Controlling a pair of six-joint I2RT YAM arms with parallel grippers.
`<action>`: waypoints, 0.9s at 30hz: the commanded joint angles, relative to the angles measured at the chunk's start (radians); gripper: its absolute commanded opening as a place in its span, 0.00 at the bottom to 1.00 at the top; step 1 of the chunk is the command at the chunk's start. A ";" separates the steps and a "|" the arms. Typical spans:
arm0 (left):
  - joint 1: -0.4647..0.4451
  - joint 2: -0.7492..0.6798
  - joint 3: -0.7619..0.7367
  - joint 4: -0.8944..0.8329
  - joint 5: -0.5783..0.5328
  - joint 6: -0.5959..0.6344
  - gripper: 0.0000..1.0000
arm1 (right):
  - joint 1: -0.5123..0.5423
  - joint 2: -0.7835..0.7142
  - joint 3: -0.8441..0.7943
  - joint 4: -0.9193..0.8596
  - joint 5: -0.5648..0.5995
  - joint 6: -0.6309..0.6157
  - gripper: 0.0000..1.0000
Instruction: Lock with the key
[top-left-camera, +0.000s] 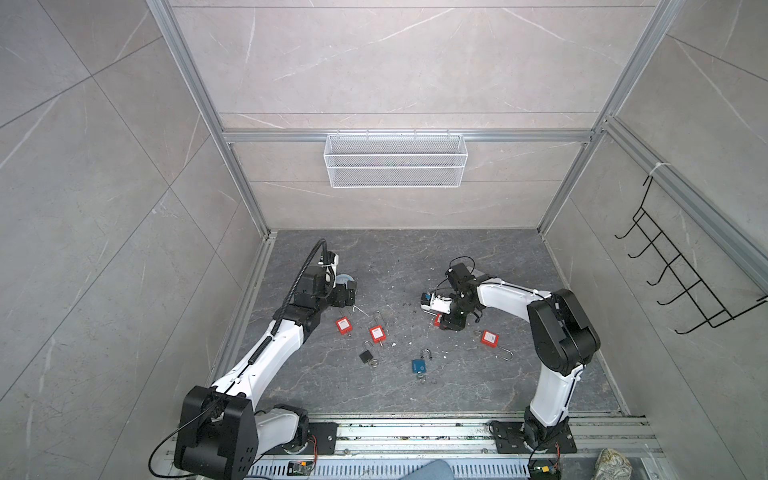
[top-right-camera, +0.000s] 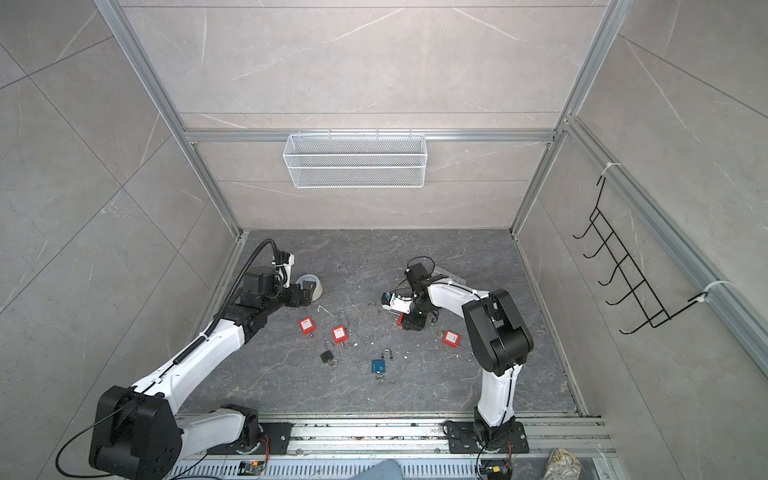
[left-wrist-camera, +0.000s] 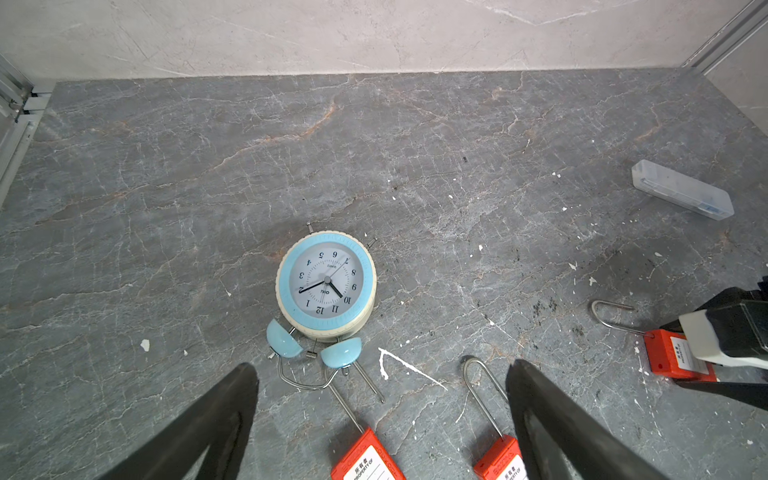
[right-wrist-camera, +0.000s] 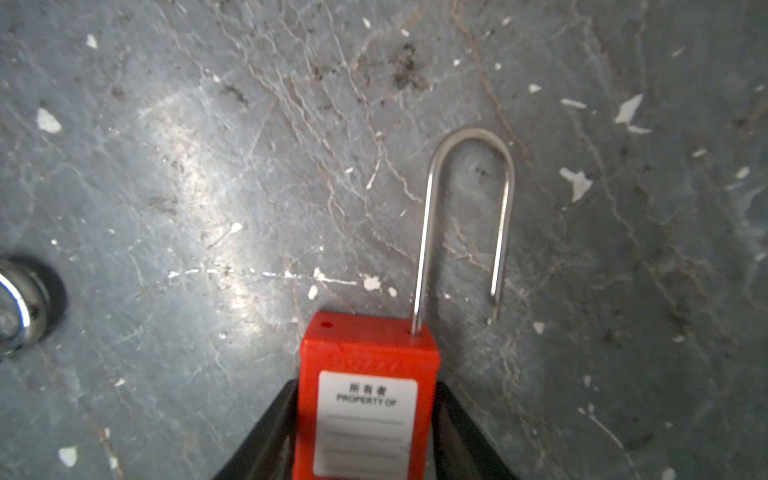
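Gripping the red padlock (right-wrist-camera: 368, 415) squarely across its body looks right. Keep it flat on the grey slab (right-wrist-camera: 166, 187), with the loose shackle (right-wrist-camera: 471, 133) free to be pressed home. The right gripper (right-wrist-camera: 365, 388) has its jaws partly closed against both sides of the body. The left gripper (left-wrist-camera: 382, 365) hangs wide open and empty, near the clock (left-wrist-camera: 326, 282). The padlock's key end is hidden.

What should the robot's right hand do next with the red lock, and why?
Probably squeeze the right gripper firmly onto the red padlock. Its fingers sit on both sides of the body, and the shackle has one end out, so the lock is open and needs a steady hold.
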 joint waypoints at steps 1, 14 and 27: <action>-0.005 -0.014 -0.002 0.019 0.010 0.017 0.95 | 0.005 0.007 -0.011 0.000 0.055 0.021 0.50; -0.021 0.001 -0.014 0.065 0.105 0.210 0.93 | 0.038 -0.223 -0.084 0.030 -0.037 -0.073 0.34; -0.190 -0.118 -0.183 0.252 0.402 0.720 0.77 | 0.047 -0.488 -0.081 -0.131 -0.219 -0.166 0.33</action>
